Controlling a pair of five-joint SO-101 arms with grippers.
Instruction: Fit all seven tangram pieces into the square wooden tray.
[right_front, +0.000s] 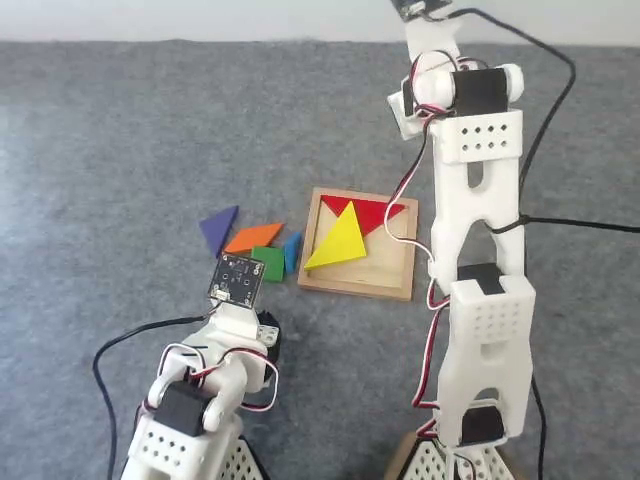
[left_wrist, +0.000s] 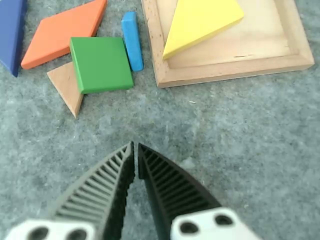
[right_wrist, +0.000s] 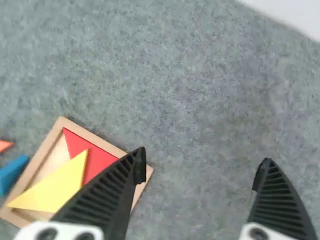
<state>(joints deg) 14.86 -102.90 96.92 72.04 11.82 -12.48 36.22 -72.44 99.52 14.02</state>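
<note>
Left gripper (left_wrist: 135, 147): jaws pressed together, holding nothing, low over bare carpet. Just ahead, green square (left_wrist: 100, 64) overlaps a tan triangle (left_wrist: 67, 89). Blue piece (left_wrist: 132, 40) lies just beside the tray. Farther off are the orange parallelogram (left_wrist: 62, 32) and dark blue triangle (left_wrist: 12, 32).

Tray (left_wrist: 225, 71) holds two of seven: yellow triangle (left_wrist: 200, 22), one corner seemingly riding the rim, and red triangle (right_front: 372, 212) behind it.

Judgement: the left gripper stays shut and still while the right comes back to the tray.

Right gripper (right_wrist: 202, 157): spread wide, empty, beyond the tray.
</note>
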